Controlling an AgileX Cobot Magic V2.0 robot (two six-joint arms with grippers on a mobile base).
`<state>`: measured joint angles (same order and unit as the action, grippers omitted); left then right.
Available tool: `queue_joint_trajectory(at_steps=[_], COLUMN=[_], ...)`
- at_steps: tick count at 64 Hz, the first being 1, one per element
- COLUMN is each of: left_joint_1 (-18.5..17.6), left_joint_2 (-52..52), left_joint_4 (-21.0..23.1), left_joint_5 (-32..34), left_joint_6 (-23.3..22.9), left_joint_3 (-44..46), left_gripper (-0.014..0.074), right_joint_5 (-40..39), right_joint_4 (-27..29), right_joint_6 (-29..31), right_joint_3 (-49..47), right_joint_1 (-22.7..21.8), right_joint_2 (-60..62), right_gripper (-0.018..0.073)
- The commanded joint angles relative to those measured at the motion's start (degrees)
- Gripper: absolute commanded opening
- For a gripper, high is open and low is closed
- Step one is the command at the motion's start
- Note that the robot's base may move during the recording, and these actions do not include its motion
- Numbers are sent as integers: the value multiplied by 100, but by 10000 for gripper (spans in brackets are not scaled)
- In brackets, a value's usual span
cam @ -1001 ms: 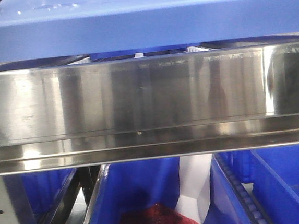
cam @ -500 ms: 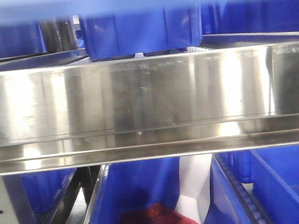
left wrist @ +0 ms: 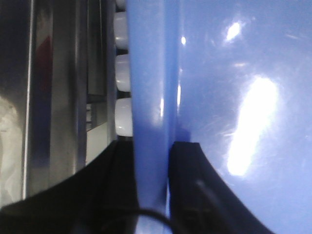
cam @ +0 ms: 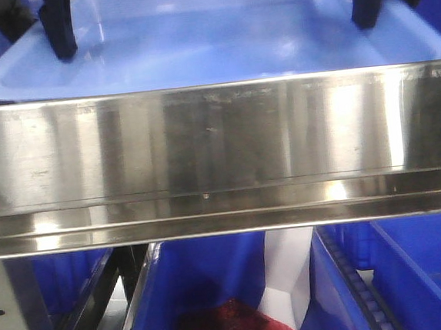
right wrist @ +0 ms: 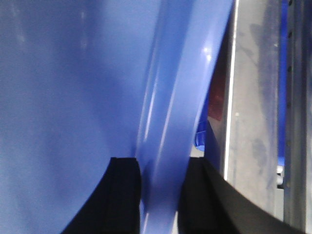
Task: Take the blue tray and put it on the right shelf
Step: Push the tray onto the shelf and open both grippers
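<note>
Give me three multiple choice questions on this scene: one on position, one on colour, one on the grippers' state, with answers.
1. Where is the blue tray relative to the shelf's steel front lip?
A. Below it
B. Above it
C. Left of it
2. What colour is the mesh in the lower bin?
A. Red
B. Green
C. Yellow
3. The left gripper and right gripper are:
A. Open
B. Out of view
C. Clamped on the tray's rim
Answers:
1 B: it shows over the lip's top edge.
2 A: dark red mesh lies in the bin.
3 C: wrist views show fingers on both sides of the rim.
</note>
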<state>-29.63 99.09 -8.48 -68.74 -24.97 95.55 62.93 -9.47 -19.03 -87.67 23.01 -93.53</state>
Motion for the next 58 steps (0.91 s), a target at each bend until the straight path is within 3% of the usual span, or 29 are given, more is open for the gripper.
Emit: queue_joint_trajectory(at_steps=[1,10,18,30,37,43,52,58], left_joint_1=[-9,-9,-9,-35,-205,-443,-1045,-1428], left_joint_2=[-232,-224,-224,-373,-733,-1155,-2076,-2753], left_joint_4=[-119,-108,-108,-92,-126,-345,-544,-558], left_joint_5=[211,251,264,255,316,376,957,1413], left_joint_6=[194,234,246,295,319,319,319,319], left_joint_3=[184,184,184,184,173,62,-578,-1136], left_gripper=[192,433,561,559,558,519,330,160], right_joint_5=[-273,-315,-329,-419,-485,-594,-941,-1183], right_joint_4=[-89,-101,-120,-120,-120,-120,-120,-120], right_joint_6=[202,202,202,202,208,219,289,388], right_joint_3=[-235,-235,-235,-235,-212,-87,440,1021], right_joint_1=[17,8,-11,-11,-11,-11,-11,-11], right_joint_2=[239,239,252,512,928,1349,2177,2776], right_gripper=[355,645,623,615,498,336,71,56])
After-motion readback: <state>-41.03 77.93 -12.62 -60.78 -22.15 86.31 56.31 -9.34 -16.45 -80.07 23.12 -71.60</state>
